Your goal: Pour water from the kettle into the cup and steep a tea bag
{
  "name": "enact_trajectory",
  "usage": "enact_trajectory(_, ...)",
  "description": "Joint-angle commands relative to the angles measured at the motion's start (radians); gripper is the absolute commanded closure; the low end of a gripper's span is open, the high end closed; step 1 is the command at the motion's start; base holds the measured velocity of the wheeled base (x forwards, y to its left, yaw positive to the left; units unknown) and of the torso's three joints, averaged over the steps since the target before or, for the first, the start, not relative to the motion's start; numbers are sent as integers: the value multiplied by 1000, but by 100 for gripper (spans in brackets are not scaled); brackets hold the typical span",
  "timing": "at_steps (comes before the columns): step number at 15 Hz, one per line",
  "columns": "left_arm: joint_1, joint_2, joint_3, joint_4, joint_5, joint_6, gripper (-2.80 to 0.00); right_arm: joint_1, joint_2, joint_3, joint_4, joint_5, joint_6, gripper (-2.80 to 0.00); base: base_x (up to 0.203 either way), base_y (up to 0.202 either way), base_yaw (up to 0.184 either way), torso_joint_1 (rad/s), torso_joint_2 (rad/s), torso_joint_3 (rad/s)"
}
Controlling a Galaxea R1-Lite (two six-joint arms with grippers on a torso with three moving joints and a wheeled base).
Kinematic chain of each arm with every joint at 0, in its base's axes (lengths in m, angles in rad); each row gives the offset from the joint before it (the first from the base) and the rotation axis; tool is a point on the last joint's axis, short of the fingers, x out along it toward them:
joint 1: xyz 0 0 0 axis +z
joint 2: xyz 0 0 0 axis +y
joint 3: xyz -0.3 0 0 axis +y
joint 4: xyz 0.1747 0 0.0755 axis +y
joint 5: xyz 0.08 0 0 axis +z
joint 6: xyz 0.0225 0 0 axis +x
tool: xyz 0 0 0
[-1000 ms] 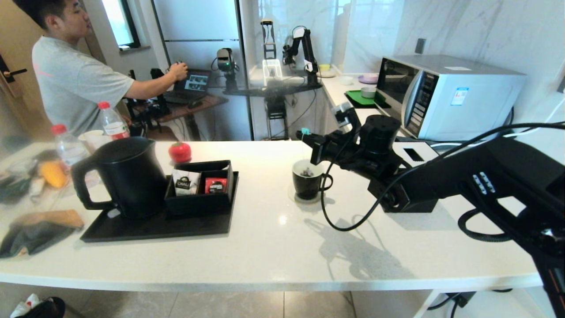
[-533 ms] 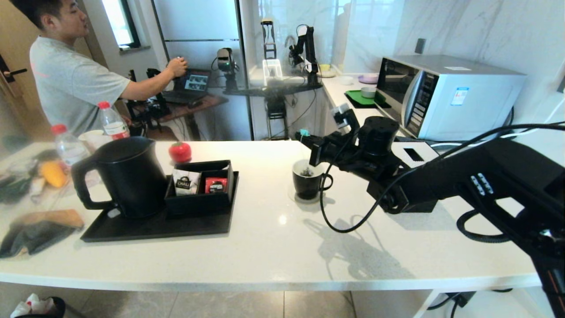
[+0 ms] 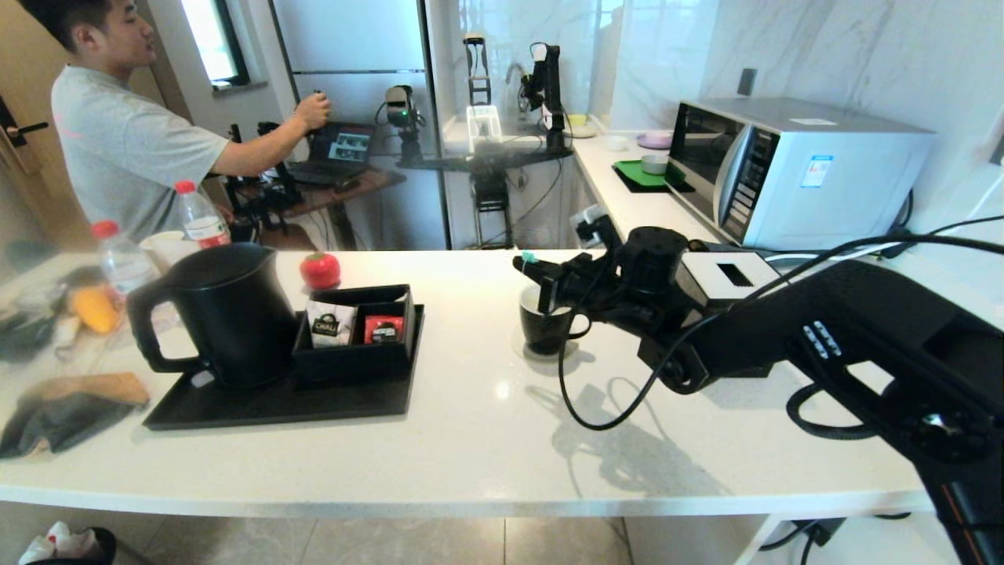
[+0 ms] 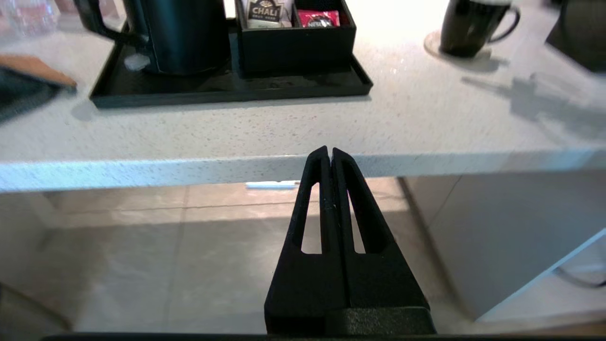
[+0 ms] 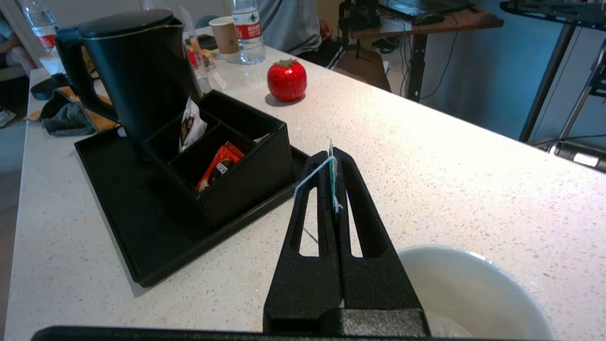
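Right gripper (image 3: 527, 264) with its black arm shifted left, now directly over the small black mug with white inside (image 3: 543, 323), hiding most of its opening. Background man in grey t-shirt (image 3: 118, 133) raised his hand higher above the laptop.

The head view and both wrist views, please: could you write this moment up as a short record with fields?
kettle: upright, lid on, standing on the black tray
cup: on the counter, apart from the tray
right pincer: above the cup's rim, shut on the tea bag's string
tea bag: pouch itself not visible
left pincer: shut, empty, below the counter's edge
sachet box: on the tray beside the kettle, white and red sachets inside
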Motion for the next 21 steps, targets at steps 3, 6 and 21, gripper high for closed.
enact_trajectory(3,0,-12,9,-10,44,-114,0,-1,44,-1,-7,3,1,0,0,0,0,0,0,0)
enact_trajectory(6,0,-12,10,-11,34,-110,0,-2,59,5,-28,3,1,0,0,0,0,0,0,0)
enact_trajectory(21,0,-12,69,-119,72,176,0,-7,32,-4,-36,3,1,0,0,0,0,0,0,0)
